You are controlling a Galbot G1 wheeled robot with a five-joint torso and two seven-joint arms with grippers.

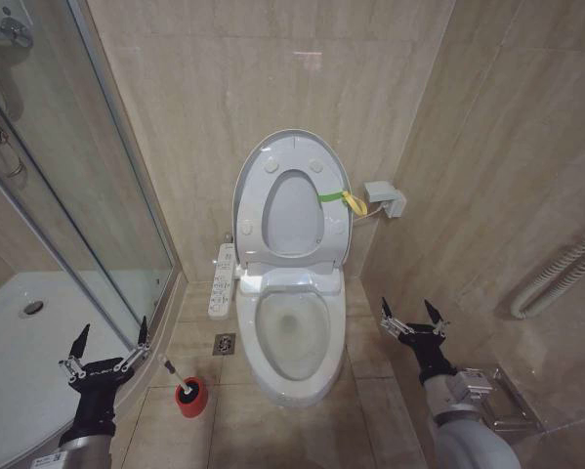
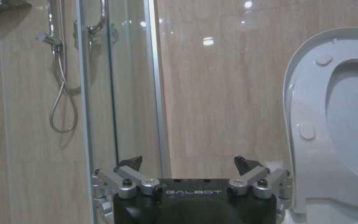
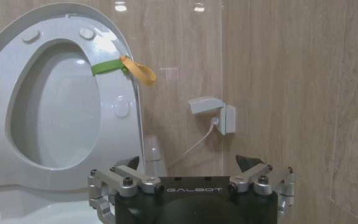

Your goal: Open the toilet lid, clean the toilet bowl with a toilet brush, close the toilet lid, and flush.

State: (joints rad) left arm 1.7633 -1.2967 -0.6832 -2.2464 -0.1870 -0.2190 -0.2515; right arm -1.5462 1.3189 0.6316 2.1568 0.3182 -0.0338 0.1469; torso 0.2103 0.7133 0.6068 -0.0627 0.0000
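Left gripper [image 1: 109,342] spread wide, empty, at 9 o'clock of toilet bowl [image 1: 294,337], right gripper [image 1: 412,315] spread wide, empty, at 3 o'clock, toilet lid [image 1: 245,186] raised, toilet brush [image 1: 178,377] in red holder.

A: What does the left end effector [image 1: 111,337] look like?

B: A black body with white "GALBOT" lettering, silver linkage brackets fastened with dark screws, and two black pointed fingertips [image 2: 131,163].

A: And the right end effector [image 1: 413,315]?

B: The same build (same lettering on its wrist view too), mounted on a grey rounded forearm with a black wrist section.
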